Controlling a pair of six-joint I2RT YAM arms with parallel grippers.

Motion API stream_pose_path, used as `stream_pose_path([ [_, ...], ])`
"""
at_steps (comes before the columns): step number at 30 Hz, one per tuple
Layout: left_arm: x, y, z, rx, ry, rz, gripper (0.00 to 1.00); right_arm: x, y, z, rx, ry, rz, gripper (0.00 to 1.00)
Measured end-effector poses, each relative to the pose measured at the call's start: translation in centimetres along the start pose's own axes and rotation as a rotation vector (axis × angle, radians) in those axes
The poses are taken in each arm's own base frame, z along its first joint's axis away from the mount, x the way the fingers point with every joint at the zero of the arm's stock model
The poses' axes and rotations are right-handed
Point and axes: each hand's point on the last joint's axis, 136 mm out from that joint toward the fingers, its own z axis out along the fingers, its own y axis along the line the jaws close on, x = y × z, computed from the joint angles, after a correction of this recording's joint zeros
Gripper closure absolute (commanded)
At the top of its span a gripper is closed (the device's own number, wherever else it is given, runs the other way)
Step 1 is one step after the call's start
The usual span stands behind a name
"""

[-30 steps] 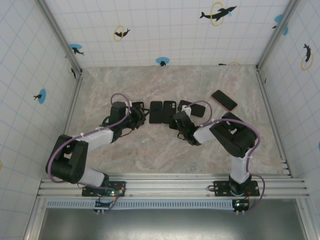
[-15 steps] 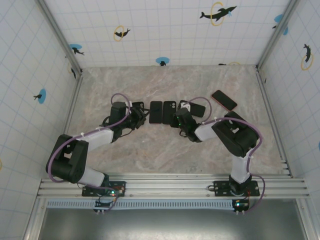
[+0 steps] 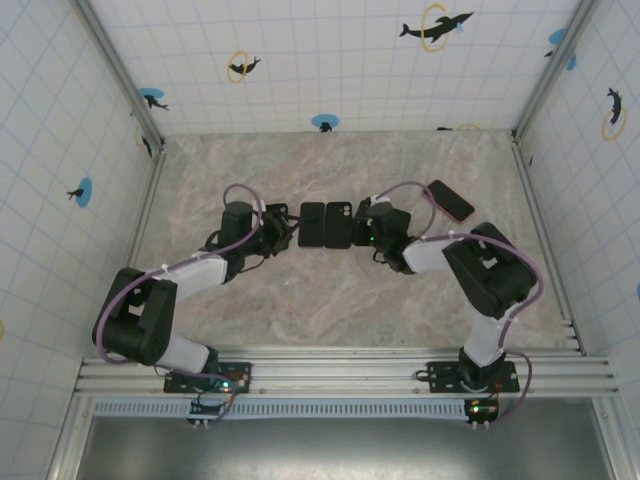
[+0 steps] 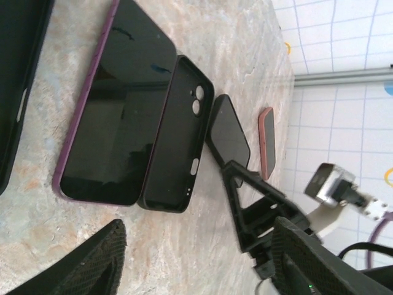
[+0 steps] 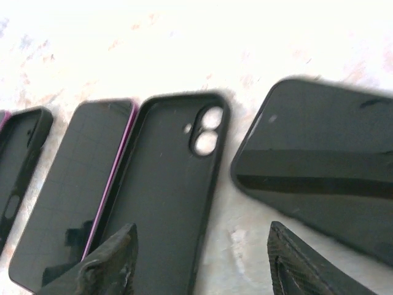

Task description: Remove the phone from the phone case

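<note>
left jaws: apart, empty
right jaws: apart, empty
black case [image 5: 166, 196]: empty, flat on desk [image 5: 123, 49], beside purple-edged phone [image 5: 67, 184]
black phone [image 5: 325, 166]: near case's other side

Nothing legible anywhere: no lettering, brand or number on phone [image 4: 110, 117], phone case [image 4: 178, 141] or tiled walls [image 3: 300, 50]; dolphin decals [image 3: 435, 25] wordless.

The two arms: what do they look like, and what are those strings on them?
The left arm and right arm have chunky black joints joined by white tubes, with a purple cable looping along each. The left claw and right claw each end in two black fingers with a cross-hatched texture.
</note>
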Motion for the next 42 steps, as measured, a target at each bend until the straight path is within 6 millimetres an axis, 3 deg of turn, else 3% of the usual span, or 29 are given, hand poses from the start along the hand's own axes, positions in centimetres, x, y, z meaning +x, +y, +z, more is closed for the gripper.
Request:
stream_pose_path([
  [5,-0.3,-0.9,-0.1,0.022,-0.002,0.034,0.27,-4.1,-2.0,-2.4,0.000,-0.038,-0.117,0.25],
  [10,-0.2,-1.6,-0.1,0.052,0.007,0.045,0.26,-5.4,-5.1,-3.1,0.022,-0.001,-0.271,0.21],
  [15,-0.1,-2.6,-0.1,0.088,0.013,0.063,0.25,-4.8,-6.9,-3.0,0.008,0.081,-0.434,0.17],
  [21,0.2,-3.6,0.0,0.116,0.027,0.077,0.25,-4.1,-7.3,-1.1,-0.087,0.190,-0.603,0.15],
  [22,0.2,-3.6,0.0,0.121,0.031,0.078,0.25,-3.8,-7.5,-0.8,-0.102,0.211,-0.621,0.08],
  [24,0.3,-3.8,0.0,0.128,0.038,0.080,0.25,-3.4,-7.6,-0.1,-0.139,0.251,-0.657,0.08],
  [27,0.4,-4.0,0.0,0.135,0.047,0.083,0.25,-3.0,-7.8,0.7,-0.200,0.294,-0.680,0.07],
  [28,0.5,-4.1,0.0,0.137,0.049,0.083,0.25,-3.0,-7.9,0.9,-0.219,0.301,-0.684,0.01],
  [37,0.3,-4.8,0.1,0.145,0.061,0.090,0.25,-2.8,-8.1,2.0,-0.373,0.381,-0.714,0.01],
  [42,0.2,-4.5,0.5,0.136,0.067,0.083,0.25,-1.5,-7.9,1.7,-0.425,0.420,-0.721,0.01],
])
